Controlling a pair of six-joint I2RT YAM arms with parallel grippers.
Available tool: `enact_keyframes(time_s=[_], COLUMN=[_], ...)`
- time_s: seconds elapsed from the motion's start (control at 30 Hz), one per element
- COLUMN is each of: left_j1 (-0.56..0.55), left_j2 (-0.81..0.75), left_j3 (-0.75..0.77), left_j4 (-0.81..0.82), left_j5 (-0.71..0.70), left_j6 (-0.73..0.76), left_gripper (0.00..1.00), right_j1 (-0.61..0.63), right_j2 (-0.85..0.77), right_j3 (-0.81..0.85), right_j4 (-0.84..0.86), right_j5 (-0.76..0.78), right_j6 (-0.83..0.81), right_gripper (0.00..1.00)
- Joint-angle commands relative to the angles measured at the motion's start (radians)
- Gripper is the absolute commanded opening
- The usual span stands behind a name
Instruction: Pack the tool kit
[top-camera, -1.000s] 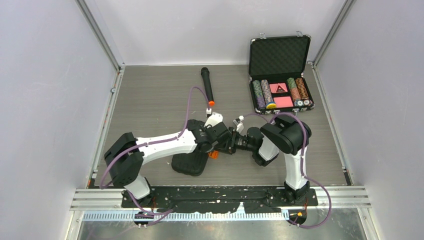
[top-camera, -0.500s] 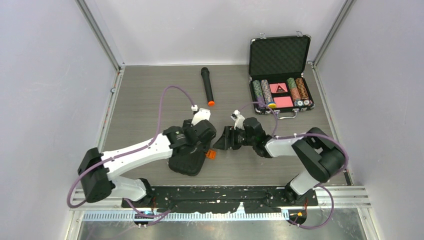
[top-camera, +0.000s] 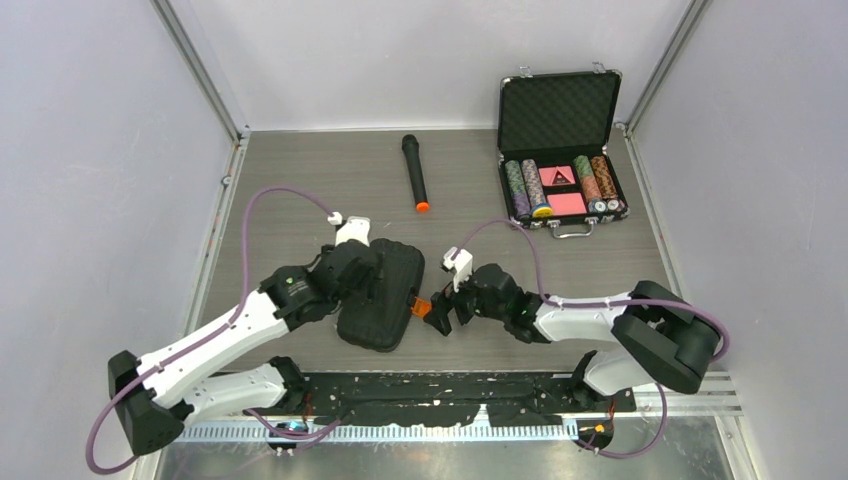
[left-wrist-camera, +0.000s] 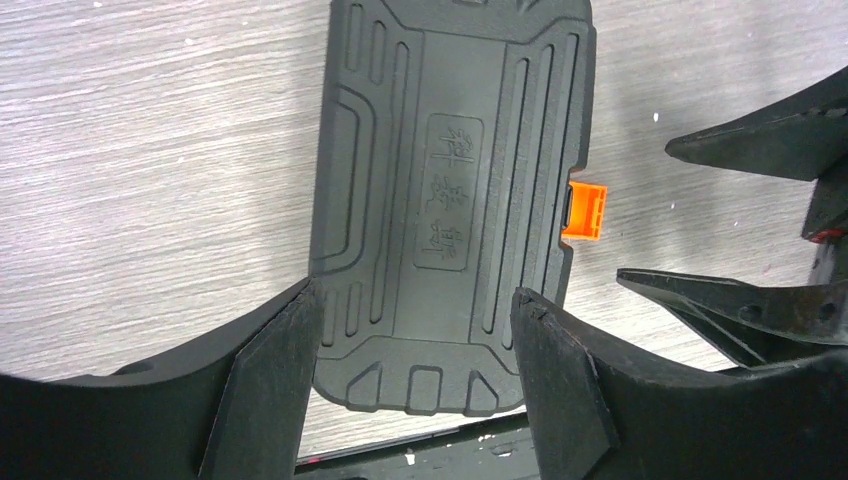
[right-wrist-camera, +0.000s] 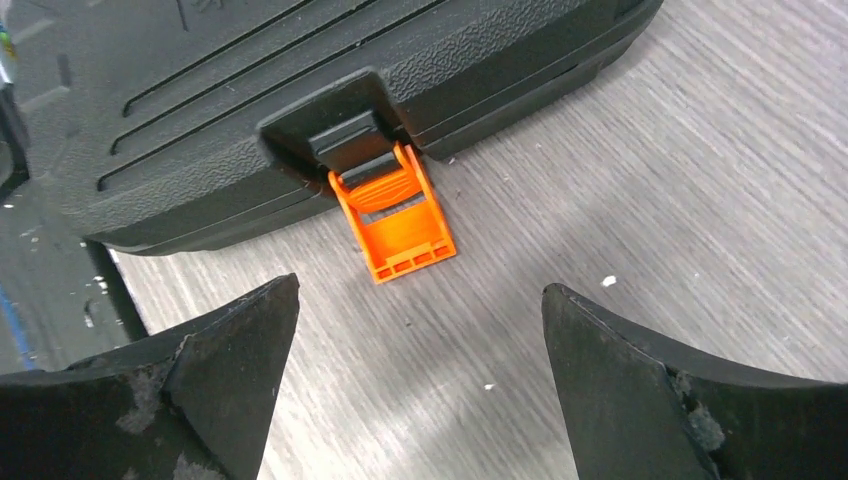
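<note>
- The tool kit (top-camera: 385, 300) lies shut and flat on the worktop (top-camera: 300, 190), close to the near edge and a little left of centre. Its ribbed lid faces up.
- Its orange latch (top-camera: 421, 307) sticks out from the case's 3 o'clock edge. In the right wrist view the latch (right-wrist-camera: 395, 225) is flipped outward and lies on the wood, not snapped against the lid. The step in hand therefore looks like fastening the case, with the lid already down.
- The left pincer (top-camera: 378, 275) hangs over the lid with its jaws spread and nothing between them. In its own view the tool kit (left-wrist-camera: 450, 190) shows in the gap below the left pincer (left-wrist-camera: 415, 310), apart from the fingers.
- The right pincer (top-camera: 440, 312) sits just beside the latch on its 3 o'clock side, jaws very wide and empty. Its camera looks straight at the tab, which lies toward 9 o'clock from the right pincer (right-wrist-camera: 420, 292).
- The next move probably calls for one finger to get under or behind the tab and swing it up and over onto the lid's catch. The left arm could press down on the lid so the case does not slide toward 9 o'clock.
- A microphone (top-camera: 415, 172) lies toward 12 o'clock of the case and an open poker chip case (top-camera: 560, 170) toward 1 o'clock. Both are well apart from it.
</note>
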Motion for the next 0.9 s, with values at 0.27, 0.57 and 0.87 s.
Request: enact_keyframes(time_s=[0.27, 0.57, 0.87], left_j1=[0.039, 0.039, 0.039], left_j2=[-0.109, -0.083, -0.052], left_j3=[-0.057, -0.061, -0.075], left_j4=[-0.001, 0.022, 0.085], left_j5=[0.008, 0.029, 0.072], left_j6=[0.027, 0.038, 0.064], left_gripper=[0.70, 0.70, 0.70], right_j1=[0.168, 0.191, 0.200], right_j2=[0.267, 0.297, 0.112], right_j3=[0.012, 0.024, 0.032], right_j4=[0.341, 0.293, 0.088], right_j5=[0.177, 0.220, 0.199], right_j6=[-0.280, -0.338, -0.346], right_gripper=[0.96, 0.66, 0.37])
